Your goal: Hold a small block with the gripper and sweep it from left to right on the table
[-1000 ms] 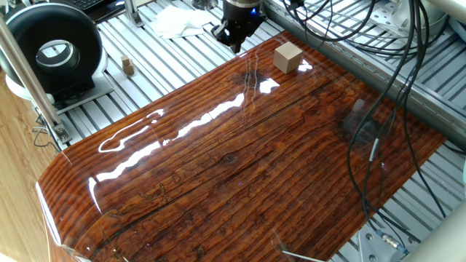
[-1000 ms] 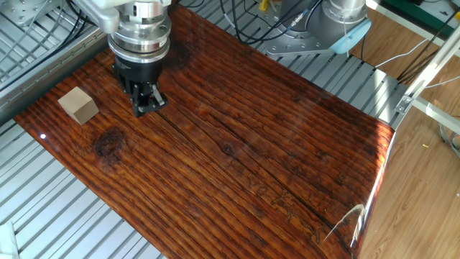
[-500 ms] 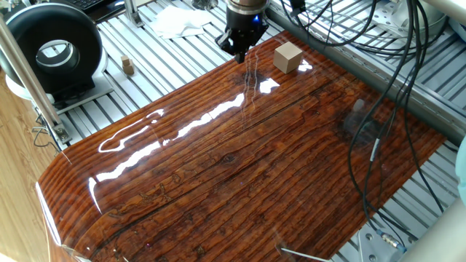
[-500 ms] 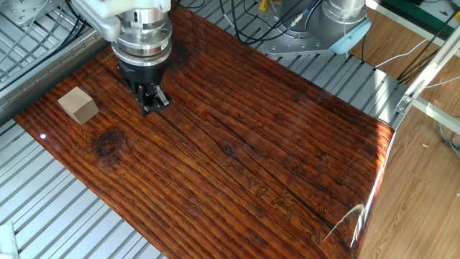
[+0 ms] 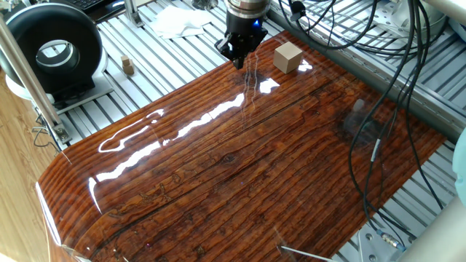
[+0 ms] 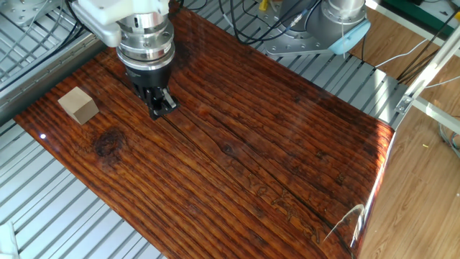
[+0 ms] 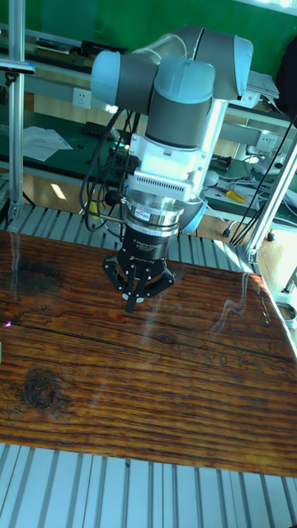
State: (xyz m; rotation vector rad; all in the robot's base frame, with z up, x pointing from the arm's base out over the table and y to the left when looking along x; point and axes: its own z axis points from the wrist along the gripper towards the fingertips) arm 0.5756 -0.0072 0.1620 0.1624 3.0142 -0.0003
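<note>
The small block (image 5: 288,57), a plain light-tan cube, rests alone near the far corner of the table (image 5: 240,175). In the other fixed view the small block (image 6: 78,105) lies at the left end of the table (image 6: 251,151). My gripper (image 5: 238,57) hangs well above the board, a short way from the block and not touching it. Seen from the other side, the gripper (image 6: 162,107) stands to the block's right. In the tall view the gripper (image 7: 132,302) points down with its fingers drawn together to a point, shut and holding nothing. That view does not show the block.
A black round device (image 5: 54,47) and a tiny darker wood piece (image 5: 127,65) sit on the slatted aluminium surface (image 5: 167,62) beyond the board. White cloth (image 5: 178,20) lies at the back. Black cables (image 5: 393,80) hang over the board's right side. The arm's base (image 6: 338,21) stands behind.
The shut gripper has moved through the air above the board, sinking a little, away from the block, rightward in the other fixed view. The block has stayed put.
</note>
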